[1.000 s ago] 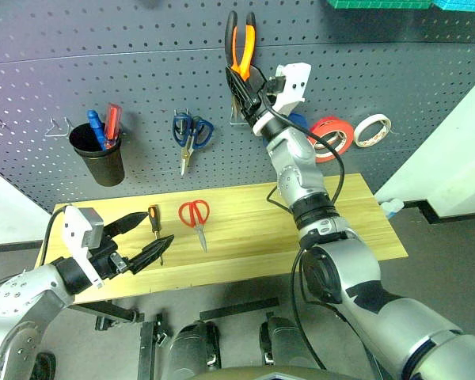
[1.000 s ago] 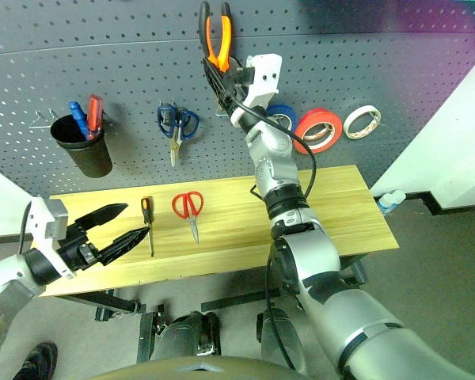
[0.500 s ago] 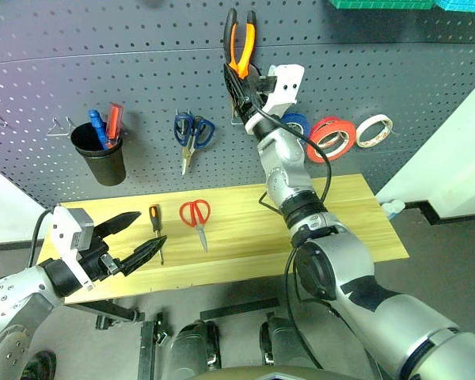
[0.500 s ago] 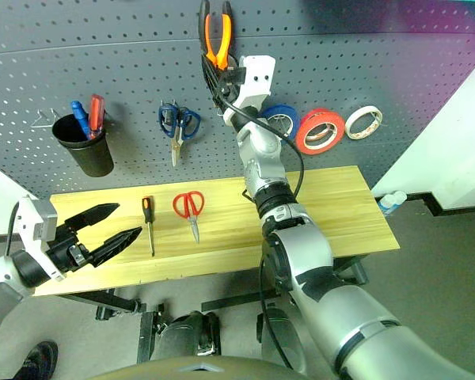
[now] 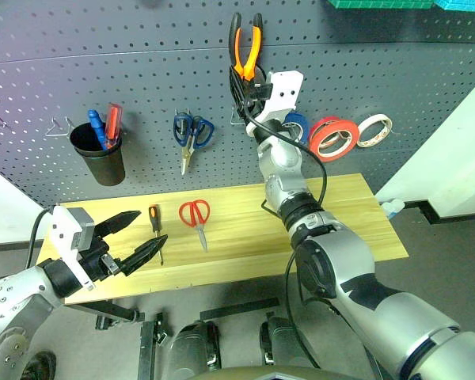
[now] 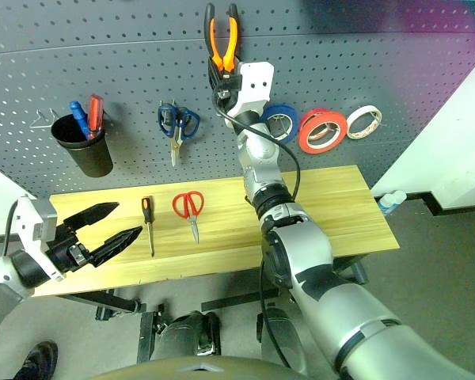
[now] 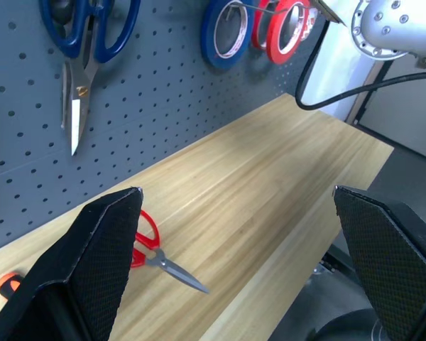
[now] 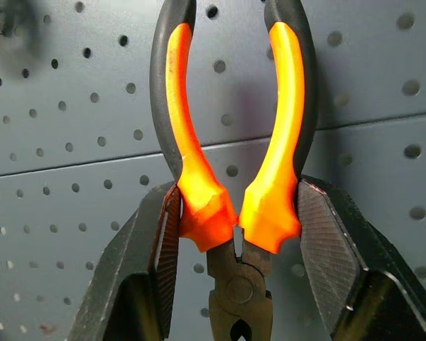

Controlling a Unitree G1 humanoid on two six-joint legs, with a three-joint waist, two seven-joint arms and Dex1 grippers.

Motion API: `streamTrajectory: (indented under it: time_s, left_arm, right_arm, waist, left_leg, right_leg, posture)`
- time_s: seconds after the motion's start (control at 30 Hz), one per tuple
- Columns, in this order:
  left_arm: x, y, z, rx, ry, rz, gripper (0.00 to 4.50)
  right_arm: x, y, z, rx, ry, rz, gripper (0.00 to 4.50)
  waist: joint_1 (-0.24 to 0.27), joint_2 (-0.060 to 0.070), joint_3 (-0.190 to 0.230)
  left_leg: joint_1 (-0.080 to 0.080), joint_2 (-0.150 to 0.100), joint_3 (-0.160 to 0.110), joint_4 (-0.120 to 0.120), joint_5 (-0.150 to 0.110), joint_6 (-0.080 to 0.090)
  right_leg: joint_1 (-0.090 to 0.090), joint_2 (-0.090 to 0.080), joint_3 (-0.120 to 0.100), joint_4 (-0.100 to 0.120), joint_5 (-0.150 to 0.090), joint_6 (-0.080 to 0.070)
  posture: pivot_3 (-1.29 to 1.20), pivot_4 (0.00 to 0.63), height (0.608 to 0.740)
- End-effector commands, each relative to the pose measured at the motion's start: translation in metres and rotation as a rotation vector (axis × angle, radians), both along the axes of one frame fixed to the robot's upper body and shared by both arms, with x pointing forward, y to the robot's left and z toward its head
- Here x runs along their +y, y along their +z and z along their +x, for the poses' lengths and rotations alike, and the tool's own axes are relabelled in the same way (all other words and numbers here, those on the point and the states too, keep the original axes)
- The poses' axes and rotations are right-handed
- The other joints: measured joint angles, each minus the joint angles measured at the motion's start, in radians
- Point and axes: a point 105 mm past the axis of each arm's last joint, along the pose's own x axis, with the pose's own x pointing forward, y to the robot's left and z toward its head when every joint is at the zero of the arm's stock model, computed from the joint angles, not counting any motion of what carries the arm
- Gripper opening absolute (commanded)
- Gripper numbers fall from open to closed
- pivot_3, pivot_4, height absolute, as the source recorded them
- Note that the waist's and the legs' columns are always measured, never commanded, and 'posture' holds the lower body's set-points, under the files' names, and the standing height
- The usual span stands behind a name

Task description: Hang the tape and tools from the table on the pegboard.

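The right gripper (image 6: 224, 77) jaws clamp the pliers (image 5: 246, 43) handles-up against the pegboard (image 5: 142, 63), probably seeking a hook, while the left gripper (image 5: 134, 237) waits wide open over the desk (image 5: 348, 214).

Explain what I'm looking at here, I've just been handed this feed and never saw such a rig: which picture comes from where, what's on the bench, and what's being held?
This is a humanoid robot with two arms, each ending in two black fingers. The two wide pictures come from its head, looking down over the arms. The two close ones come from cameras on the wrists.

The right gripper is raised against the pegboard and shut on the pliers, handles pointing up. The left gripper is open and holds nothing, near the table's front edge.

On the table lie the red-handled scissors and the screwdriver.

Already on the board are the red tape, a blue roll, a white roll, blue scissors and a black cup of tools.
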Motion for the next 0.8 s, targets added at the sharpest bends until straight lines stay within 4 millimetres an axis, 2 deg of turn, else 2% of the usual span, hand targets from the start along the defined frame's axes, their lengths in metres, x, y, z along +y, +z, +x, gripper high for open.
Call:
streamTrajectory:
  time_s: [0.03, 0.57, 0.7, 0.8]
  left_arm:
    - [0.0, 0.012, -0.003, -0.041, -0.002, 0.021, 4.5]
    - [-0.004, 0.012, -0.018, 0.003, 0.013, 0.009, 4.5]
    - [-0.003, 0.016, -0.018, -0.024, 0.023, 0.017, 4.5]
    - [-0.004, 0.026, -0.017, -0.061, 0.022, -0.014, 4.5]
  right_arm:
    - [0.007, 0.029, -0.008, -0.103, 0.0, 0.006, 2.07]
    - [0.01, 0.029, -0.008, -0.121, -0.062, -0.025, 2.07]
    - [0.008, 0.027, -0.007, -0.118, -0.076, -0.032, 2.07]
    - [0.009, 0.026, -0.006, -0.113, -0.074, -0.037, 2.07]
  waist:
    - [0.0, 0.0, 0.0]
    - [0.003, 0.004, 0.003]
    - [0.003, 0.006, 0.004]
    - [0.003, 0.006, 0.005]
  left_leg:
    - [0.0, 0.0, 0.0, 0.0, 0.0, 0.0]
    - [0.0, 0.0, -0.001, -0.001, 0.0, -0.001]
    - [0.0, 0.0, -0.001, -0.002, 0.0, -0.001]
    - [0.0, 0.0, -0.001, -0.002, 0.0, 0.0]
  right_leg:
    - [0.0, 0.0, 0.0, 0.0, 0.0, 0.0]
    - [0.0, 0.0, 0.0, -0.002, -0.002, -0.003]
    - [0.0, 0.0, 0.0, -0.003, -0.002, -0.003]
    - [0.0, 0.0, 0.0, -0.003, -0.002, -0.004]
  posture:
    - [0.04, 0.097, 0.74]
    - [0.08, 0.141, 0.74]
    - [0.08, 0.148, 0.74]
    - [0.08, 0.148, 0.74]
